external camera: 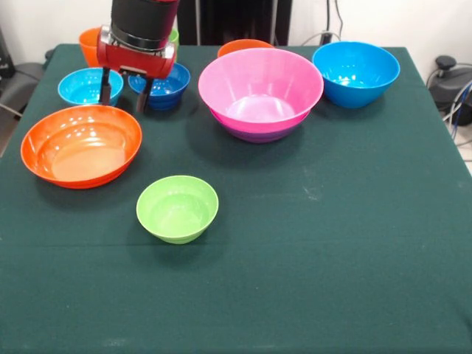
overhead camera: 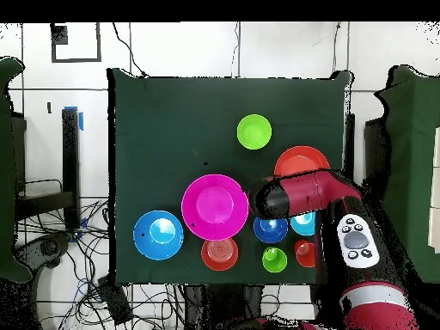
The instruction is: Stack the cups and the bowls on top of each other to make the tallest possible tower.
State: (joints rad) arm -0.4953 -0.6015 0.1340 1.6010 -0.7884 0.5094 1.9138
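We see the table (external camera: 310,221) with most pieces spread singly, so that each can be reached from above. Only one nesting exists: the large pink bowl (external camera: 260,87) sits inside the purple bowl (external camera: 254,133), whose rim shows just beneath it, near the table's middle. This pair is the start of the tower. The big blue bowl (external camera: 356,71) stands apart at one far corner; the wide shallow orange bowl (external camera: 81,144) and the small lime-green bowl (external camera: 177,207) lie nearer the camera in the front view. Along the robot's edge we find the light-blue bowl (external camera: 89,85), the dark-blue bowl (external camera: 164,86), a small orange bowl (external camera: 244,47), and, largely hidden behind the arm, the orange cup (external camera: 90,44) and the green cup (overhead camera: 274,259).

The gripper (external camera: 127,94) hangs between the light-blue and dark-blue bowls. Its two dark fingers (external camera: 107,87) stand spread apart, pointing down, with nothing between them. We cannot tell whether one tip touches the dark-blue bowl's rim. We judge it is moving towards the wide orange bowl's rim.
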